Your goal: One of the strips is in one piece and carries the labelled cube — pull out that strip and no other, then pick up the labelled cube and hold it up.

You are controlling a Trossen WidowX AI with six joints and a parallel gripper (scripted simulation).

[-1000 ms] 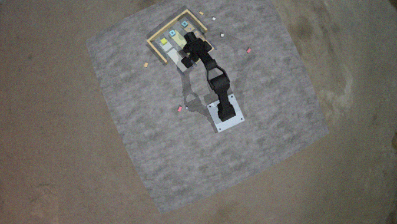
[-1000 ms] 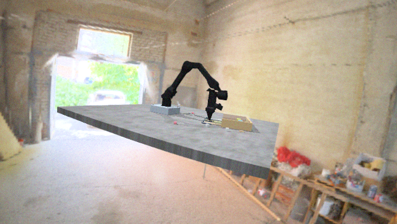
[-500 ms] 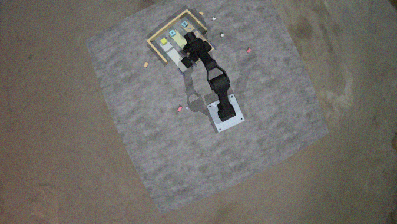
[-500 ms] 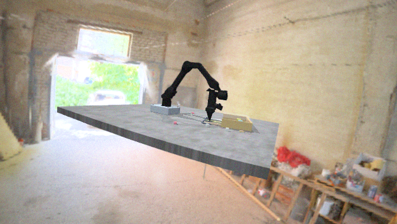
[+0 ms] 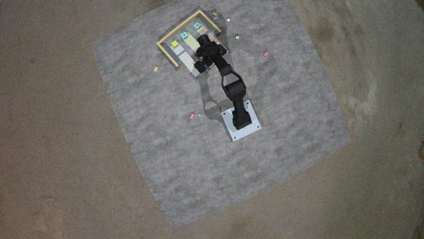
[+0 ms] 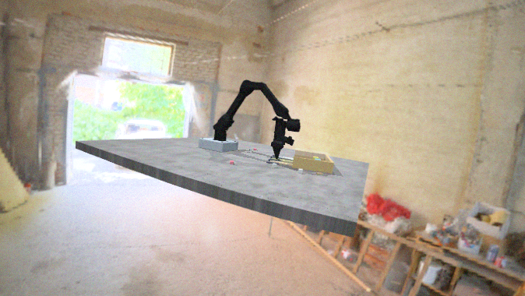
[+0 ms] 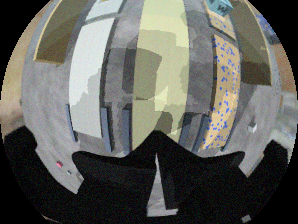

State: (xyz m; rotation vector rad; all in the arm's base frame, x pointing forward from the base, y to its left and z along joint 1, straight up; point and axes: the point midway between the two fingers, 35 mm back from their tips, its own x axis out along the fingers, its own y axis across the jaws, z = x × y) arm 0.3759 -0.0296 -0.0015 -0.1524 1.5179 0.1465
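seen from above, a black robot arm (image 5: 235, 89) (image 6: 254, 86) reaches toward eleven o'clock from its pale base plate (image 5: 256, 123) (image 6: 218, 146), its gripper (image 5: 206, 61) (image 6: 276, 156) (image 7: 156, 133) pointing down, fingers drawn together narrow with nothing visible between them, at the near end of a pale yellow strip (image 5: 190, 42) (image 7: 162, 55) that shows no break. a blue cube (image 5: 184, 35) sits on that strip's far part, toward eleven o'clock from the gripper within a three-walled wooden box (image 5: 178, 27) (image 6: 311, 163) (image 7: 49, 50); its label is too small to read. at two o'clock from it, another blue cube (image 5: 197, 25) (image 7: 220, 6), lettered in the wrist view, rides a split, blue-spotted orange strip (image 7: 226, 92). between seven and eight o'clock, a yellow cube (image 5: 175, 44) rests on a split white strip (image 5: 189, 61) (image 7: 90, 80). a pink block (image 5: 192, 116) lies at nine o'clock from the base plate.
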